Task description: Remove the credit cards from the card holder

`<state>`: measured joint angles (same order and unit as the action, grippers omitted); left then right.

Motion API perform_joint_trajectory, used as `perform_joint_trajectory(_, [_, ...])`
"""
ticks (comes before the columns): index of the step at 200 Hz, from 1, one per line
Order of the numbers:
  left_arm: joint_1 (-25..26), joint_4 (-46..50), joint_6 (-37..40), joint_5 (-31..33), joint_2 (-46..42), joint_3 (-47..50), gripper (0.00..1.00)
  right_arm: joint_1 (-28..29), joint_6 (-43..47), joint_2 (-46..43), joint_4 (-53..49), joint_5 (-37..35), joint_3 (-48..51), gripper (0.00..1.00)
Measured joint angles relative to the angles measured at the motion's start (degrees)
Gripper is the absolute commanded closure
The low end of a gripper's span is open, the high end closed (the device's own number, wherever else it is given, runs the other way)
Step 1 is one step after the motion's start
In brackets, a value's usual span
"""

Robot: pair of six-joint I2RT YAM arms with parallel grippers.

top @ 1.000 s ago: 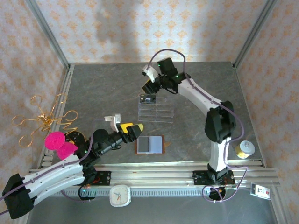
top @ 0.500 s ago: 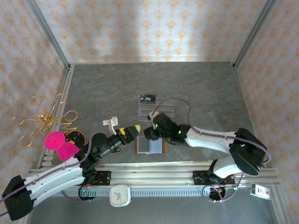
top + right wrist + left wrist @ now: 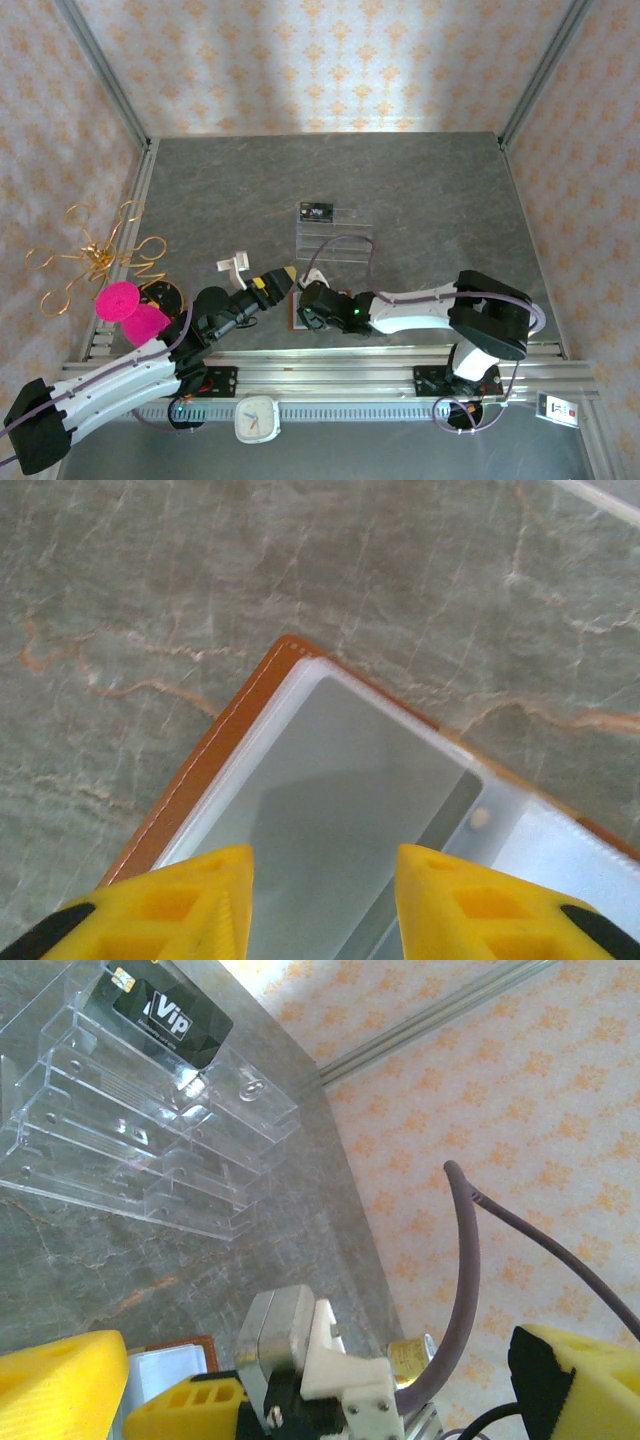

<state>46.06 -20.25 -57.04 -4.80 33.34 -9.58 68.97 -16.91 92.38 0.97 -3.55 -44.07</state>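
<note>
Right wrist: card holder [image 3: 340, 800] open on table [image 3: 150, 570], right gripper [image 3: 325, 910] jaws partly apart, empty, above its pale sleeve, top external: left gripper [image 3: 278, 281] at card holder's 9 o'clock, acrylic rack [image 3: 335, 243] at 12 o'clock, left wrist: left gripper jaws wide apart, black credit card [image 3: 172, 1020] in rack's back tier.

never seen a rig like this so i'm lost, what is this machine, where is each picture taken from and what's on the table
It is a robot: a left arm and a right arm bolted to a table. One picture looks down from above; the other two come from a camera on each wrist. The right gripper hangs open over an open brown wallet, holding nothing. The left gripper, open too, is beside it. Farther back stands a clear rack with one black card.
</note>
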Motion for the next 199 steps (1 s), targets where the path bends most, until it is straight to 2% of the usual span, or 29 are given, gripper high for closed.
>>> perform_joint_trajectory(52, [0.00, 0.85, -0.15, 0.83, 0.00, 0.02, 0.05, 0.92, 0.96, 4.00, -0.07, -3.69, -2.36, 0.60])
perform_joint_trajectory(69, [0.00, 1.31, -0.15, 0.85, 0.00, 0.02, 0.05, 1.62, 1.05, 5.33, -0.04, -5.09, -2.73, 0.62])
perform_joint_trajectory(79, [0.00, 1.64, -0.17, 0.87, 0.00, 0.02, 0.05, 1.79, 1.05, 5.68, -0.02, -5.64, -3.17, 0.67])
perform_joint_trajectory(111, [0.00, 2.19, -0.17, 1.05, 0.00, 0.02, 0.05, 2.01, 0.28, 6.10, 0.83, -6.82, -3.02, 0.92])
perform_joint_trajectory(129, [0.00, 2.82, -0.22, 1.07, 0.02, 0.02, 0.07, 1.97, -0.13, 6.03, 1.84, -7.61, -2.27, 0.99])
perform_joint_trajectory(142, [0.00, 3.13, -0.42, 1.07, 0.22, 0.02, 0.09, 1.99, -0.70, 5.68, 3.17, -7.89, -1.40, 1.00])
perform_joint_trajectory(164, [0.00, 3.23, -0.79, 1.09, 1.49, 0.04, 0.19, 1.99, -1.62, 3.87, 6.23, -7.85, 1.73, 1.00])
perform_joint_trajectory(199, [0.00, 3.45, -1.64, 1.40, 5.49, 0.28, 0.53, 1.97, -4.17, -0.87, 10.36, -7.82, 7.80, 1.00])
